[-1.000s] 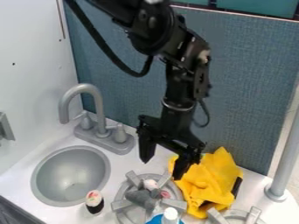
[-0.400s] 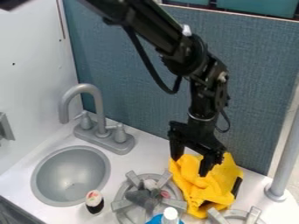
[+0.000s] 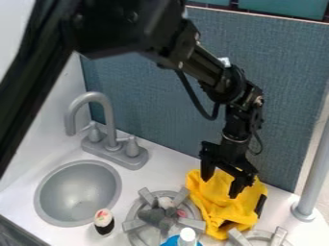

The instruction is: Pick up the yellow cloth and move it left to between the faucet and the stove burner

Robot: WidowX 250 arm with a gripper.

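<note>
- Hanging over the yellow cloth (image 3: 221, 206), I, the gripper (image 3: 219, 187), present my jaws parted, with nothing between them. Whether either fingertip touches the fabric, I cannot tell.
- Change noted: I have shifted rightward across the view, from beside the cloth's left edge to a position above its upper part. The cloth shows no evident displacement.
- Assessment: the shift puts the fabric in my reach, in my judgement, but no grasp is established. Its loose folds would probably pinch easily, though a shallow bite could slip.
- Cloth location: crumpled on the white counter (image 3: 147, 178), right of the stove burner (image 3: 135, 225), in front of the blue panel (image 3: 128, 115). A dark patch marks its right side.
- Adjacent items: a grey soft object (image 3: 152, 216) on the burner; a white-capped blue bottle (image 3: 187, 235) at the lower edge; a toy sushi roll (image 3: 103, 222) near the sink (image 3: 77, 192); the faucet (image 3: 96, 97) behind the basin.
</note>
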